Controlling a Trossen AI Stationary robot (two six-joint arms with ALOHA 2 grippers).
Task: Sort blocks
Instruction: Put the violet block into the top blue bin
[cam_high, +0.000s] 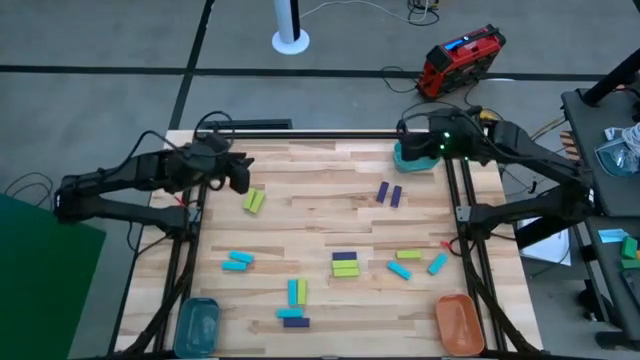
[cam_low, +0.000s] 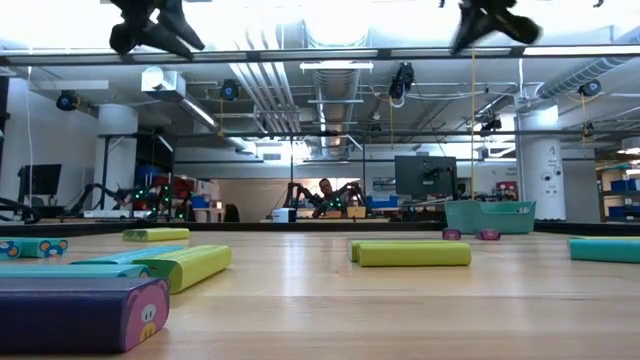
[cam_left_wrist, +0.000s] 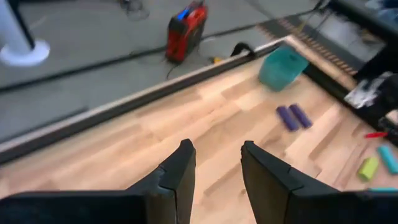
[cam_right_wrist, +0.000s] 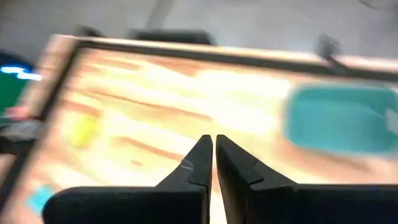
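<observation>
The blocks (cam_high: 345, 263) lie scattered over the counter (cam_high: 300, 200), several touching: a purple and yellow-green pair at the middle, two purple bars side by side (cam_high: 389, 193) farther back, a yellow-green pair (cam_high: 254, 200) just beside the left pincer (cam_high: 240, 175). That pincer hovers spread and empty; the right pincer (cam_high: 420, 140) is pressed together, empty, over the far teal bowl (cam_high: 412, 160). A descent onto touching blocks risks pinching two colours together or nudging neighbours askew.
</observation>
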